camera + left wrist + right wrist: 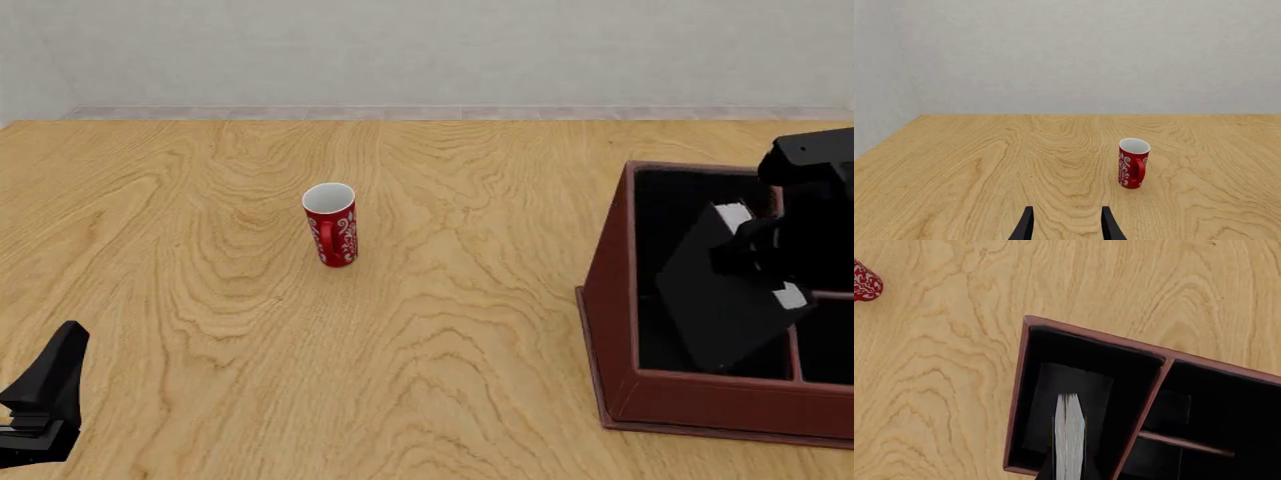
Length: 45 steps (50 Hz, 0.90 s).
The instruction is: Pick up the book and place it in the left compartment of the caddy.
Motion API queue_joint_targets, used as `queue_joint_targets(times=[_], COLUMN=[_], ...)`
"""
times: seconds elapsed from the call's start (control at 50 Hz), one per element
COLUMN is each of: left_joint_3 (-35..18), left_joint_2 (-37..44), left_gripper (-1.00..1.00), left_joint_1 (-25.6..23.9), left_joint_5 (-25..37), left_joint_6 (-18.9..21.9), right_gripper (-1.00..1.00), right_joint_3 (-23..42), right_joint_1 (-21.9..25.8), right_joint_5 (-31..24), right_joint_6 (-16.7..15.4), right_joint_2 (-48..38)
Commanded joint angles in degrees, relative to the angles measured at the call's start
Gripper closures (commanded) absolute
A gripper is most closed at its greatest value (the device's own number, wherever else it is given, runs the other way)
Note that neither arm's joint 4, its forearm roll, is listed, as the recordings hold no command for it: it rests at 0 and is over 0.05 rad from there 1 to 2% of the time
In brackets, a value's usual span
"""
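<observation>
The black book (718, 300) hangs tilted in my right gripper (761, 262), which is shut on its upper end. It sits over and partly inside the left compartment (667, 215) of the reddish-brown caddy (611, 300). In the right wrist view the book's white-grey page edge (1069, 435) points down into the left compartment (1074, 352) inside the caddy's rim (1016, 390). I cannot tell whether the book touches the floor of the compartment. My left gripper (1067, 227) is open and empty, low at the table's near left (47, 395).
A red patterned mug (331, 225) stands upright on the wooden table, left of the caddy; it also shows in the left wrist view (1133, 163) and the right wrist view (864, 285). The caddy's smaller sections (1221, 405) lie to the right of the divider.
</observation>
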State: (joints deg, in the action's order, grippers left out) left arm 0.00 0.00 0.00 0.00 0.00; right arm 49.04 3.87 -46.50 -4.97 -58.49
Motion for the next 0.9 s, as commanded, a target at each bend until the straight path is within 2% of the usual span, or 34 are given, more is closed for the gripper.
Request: queue_joint_targets(times=[0.02, 0.9], left_joint_3=[0.0, 0.0], left_joint_2=[0.0, 0.0], left_gripper=[-1.0, -1.0], left_joint_1=[0.0, 0.0], left_joint_5=[0.0, 0.0], left_joint_6=[0.0, 0.0], right_gripper=[1.0, 1.0], right_joint_3=[-0.6, -3.4], right_joint_1=[0.4, -2.1], right_joint_5=[1.9, 6.6], right_joint_6=[1.5, 0.8], right_joint_2=[-1.1, -4.4])
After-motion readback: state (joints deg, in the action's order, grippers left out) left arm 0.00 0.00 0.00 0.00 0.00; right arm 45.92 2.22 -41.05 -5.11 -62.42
